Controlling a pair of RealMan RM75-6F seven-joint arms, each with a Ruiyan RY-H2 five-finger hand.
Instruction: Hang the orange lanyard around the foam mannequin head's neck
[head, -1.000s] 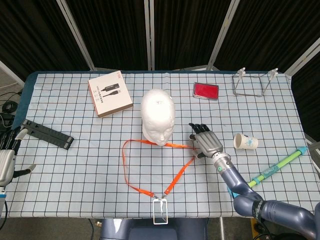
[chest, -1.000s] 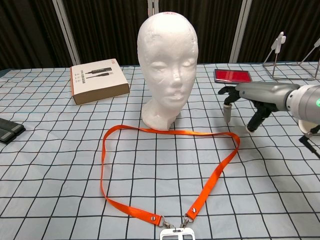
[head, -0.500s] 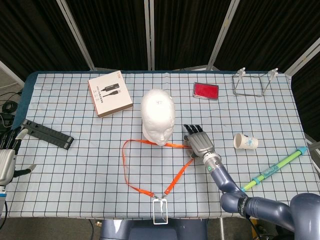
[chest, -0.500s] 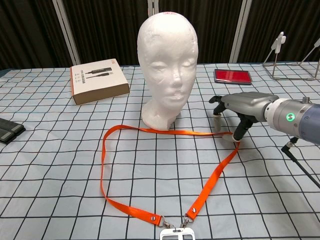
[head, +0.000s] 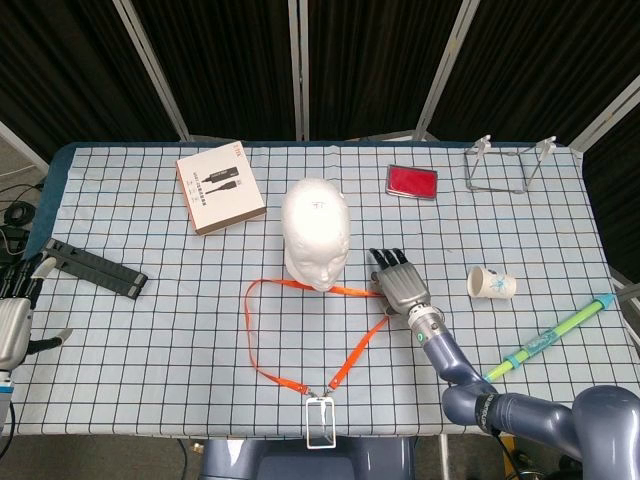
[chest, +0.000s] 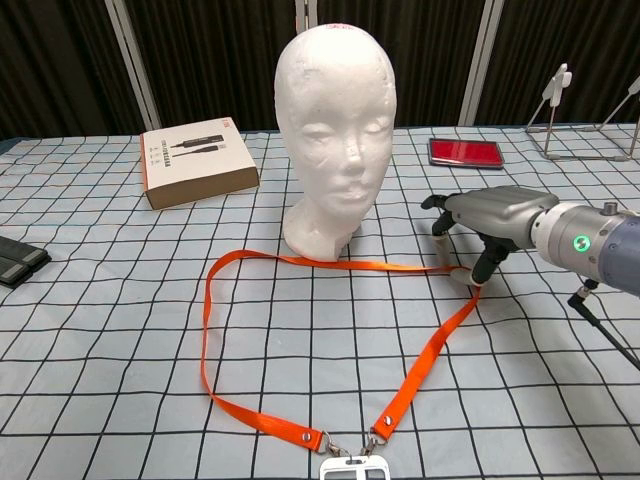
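- The orange lanyard (chest: 330, 345) lies flat in a loop on the table (head: 150, 330), at 6 o'clock from the foam mannequin head (chest: 335, 120), its far strap touching the neck base.
- Our right hand (chest: 480, 222) sits over the loop's 3 o'clock corner, fingers curled down onto the strap; whether it's pinched, we cannot tell.
- We judge the strap light, limp and slippery, so take that corner.
- Our left hand (head: 12, 325) rests idle at the table's 9 o'clock edge, holding nothing, fingers apparently apart.

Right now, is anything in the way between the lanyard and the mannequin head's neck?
Nothing visible. The orange lanyard lies flat in front of the foam head, its far strap against the base, with the right robot hand at its right bend.
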